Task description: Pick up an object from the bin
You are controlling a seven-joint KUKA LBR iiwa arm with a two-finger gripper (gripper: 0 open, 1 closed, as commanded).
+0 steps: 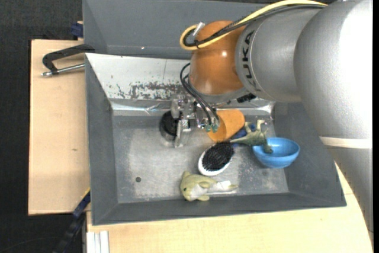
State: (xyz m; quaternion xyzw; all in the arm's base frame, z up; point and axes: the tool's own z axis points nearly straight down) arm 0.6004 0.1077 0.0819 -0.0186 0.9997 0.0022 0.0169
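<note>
Grey, my arm [331, 56] (lettered "UKA") reaches from the right, wrist [216, 65] bent down at the back wall of the bin [136, 151]. My gripper [180, 124] sits beside a small black round thing [168, 125]; open or clenched, I cannot tell.

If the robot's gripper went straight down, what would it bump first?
Probably the small black round thing beside the gripper, by the bin's back wall; otherwise the bin floor. Depth is unclear.

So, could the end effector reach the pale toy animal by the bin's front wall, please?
Probably yes: the pale toy animal lies uncovered on the floor, with the oval black brush just behind it. The end effector hangs further back, beside a small black thing.
</note>
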